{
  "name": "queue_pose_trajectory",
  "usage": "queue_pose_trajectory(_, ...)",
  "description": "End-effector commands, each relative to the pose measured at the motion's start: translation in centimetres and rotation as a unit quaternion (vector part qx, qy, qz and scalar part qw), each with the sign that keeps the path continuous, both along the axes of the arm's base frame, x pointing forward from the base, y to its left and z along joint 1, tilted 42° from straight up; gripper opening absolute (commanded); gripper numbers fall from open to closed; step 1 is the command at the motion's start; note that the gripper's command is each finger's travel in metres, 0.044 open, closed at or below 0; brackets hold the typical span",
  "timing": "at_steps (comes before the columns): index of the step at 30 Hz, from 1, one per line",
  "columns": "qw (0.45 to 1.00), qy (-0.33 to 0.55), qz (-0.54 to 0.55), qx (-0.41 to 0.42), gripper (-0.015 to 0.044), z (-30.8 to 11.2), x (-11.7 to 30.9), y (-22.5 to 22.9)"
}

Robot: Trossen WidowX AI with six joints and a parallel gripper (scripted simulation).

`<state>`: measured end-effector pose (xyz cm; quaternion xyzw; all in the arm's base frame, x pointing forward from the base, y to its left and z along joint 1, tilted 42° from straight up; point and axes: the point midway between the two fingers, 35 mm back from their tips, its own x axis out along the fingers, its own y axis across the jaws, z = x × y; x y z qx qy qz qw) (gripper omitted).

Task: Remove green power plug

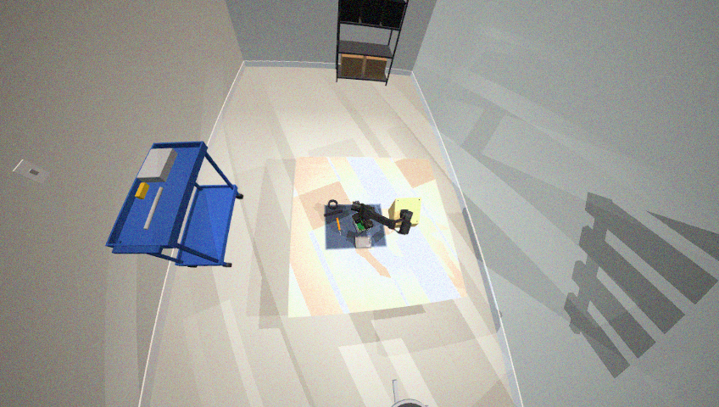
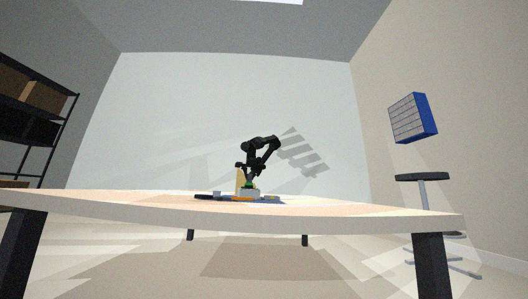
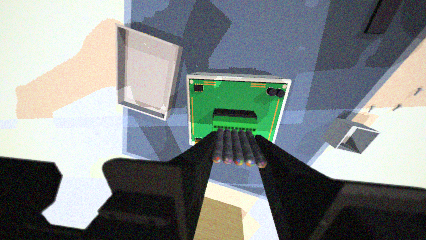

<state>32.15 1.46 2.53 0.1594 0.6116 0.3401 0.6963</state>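
Around the green plug (image 2: 248, 184) (image 3: 234, 121), a half-closed, gripping hand (image 1: 361, 220) (image 2: 249, 179) (image 3: 235, 137)

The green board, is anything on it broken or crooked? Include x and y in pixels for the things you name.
Nothing stands out. The green board (image 3: 235, 95) looks whole, and the green plug (image 3: 235, 121) sits by its black socket (image 3: 234, 113). Its dark wires (image 3: 239, 147) stick out in a tidy row.

You will find no legible text, label, brand, number or sign on any item or surface inspected in these three views.
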Motion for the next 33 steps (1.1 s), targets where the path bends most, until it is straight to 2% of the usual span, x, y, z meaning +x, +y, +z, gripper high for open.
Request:
queue_pose_trajectory(1,1.000,0.002,-0.002,0.000,0.0066,-0.1,0.0,0.0)
queue_pose_trajectory(4,1.000,0.002,-0.002,0.000,0.0000,-0.1,0.0,0.0)
queue_pose_trajectory(18,1.000,0.002,-0.002,-0.002,0.0000,0.6,0.0,-0.5)
queue_pose_trajectory(26,0.999,-0.006,-0.011,-0.043,0.0000,2.0,-0.3,-0.9)
queue_pose_trajectory(33,0.999,0.010,0.006,0.041,0.0000,1.0,0.1,-2.0)
